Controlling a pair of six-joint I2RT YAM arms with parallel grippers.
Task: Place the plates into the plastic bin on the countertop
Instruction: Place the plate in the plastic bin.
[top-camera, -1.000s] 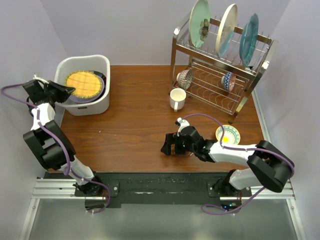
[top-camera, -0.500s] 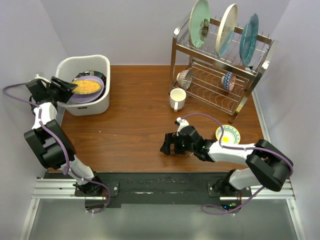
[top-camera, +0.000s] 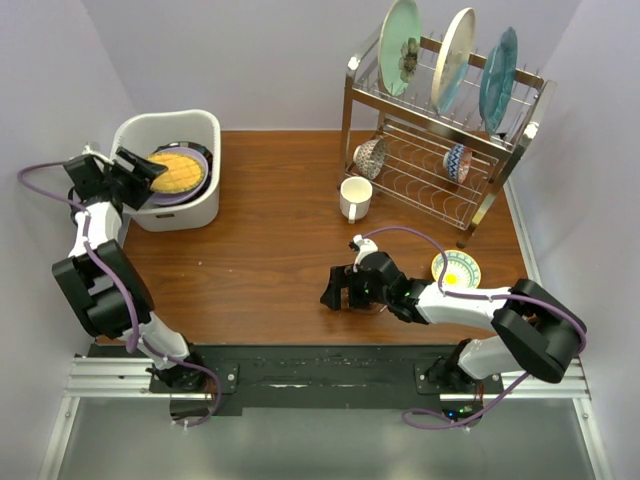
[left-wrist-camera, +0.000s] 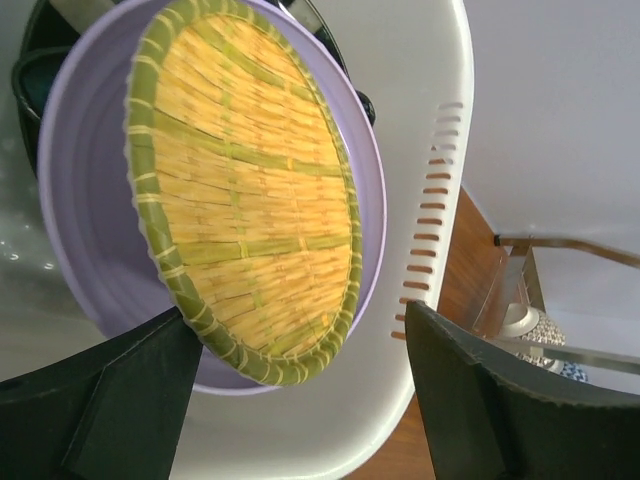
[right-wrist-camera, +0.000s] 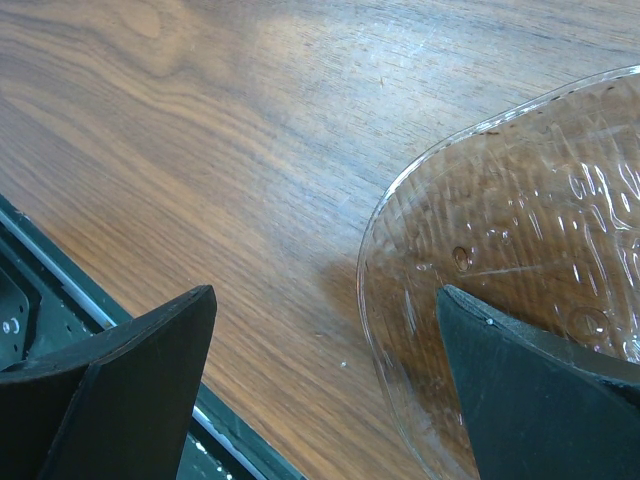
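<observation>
The white plastic bin (top-camera: 181, 216) stands at the countertop's (top-camera: 270, 240) back left. In it an orange woven-pattern plate (top-camera: 178, 170) lies on a lavender plate (top-camera: 192, 188), with a black rim under them. My left gripper (top-camera: 138, 172) hangs open at the bin's left rim. In the left wrist view the orange plate (left-wrist-camera: 250, 190) rests free on the lavender plate (left-wrist-camera: 85, 250), its edge between my spread fingers (left-wrist-camera: 500, 400). My right gripper (top-camera: 331, 291) is open low over the countertop. In the right wrist view, the edge of a clear glass plate (right-wrist-camera: 520, 270) sits between its jaws.
A steel wire rack (top-camera: 440, 190) at the back right holds a pale green plate (top-camera: 400, 35), a cream plate (top-camera: 452, 55) and a blue plate (top-camera: 497, 75) upright, with two bowls (top-camera: 370, 155) below. A white mug (top-camera: 354, 197) and a small yellow-patterned bowl (top-camera: 456, 268) stand on the wood.
My left gripper has opened and let go of the orange plate, which dropped at a tilt onto the lavender plate in the bin. The right arm has not moved.
</observation>
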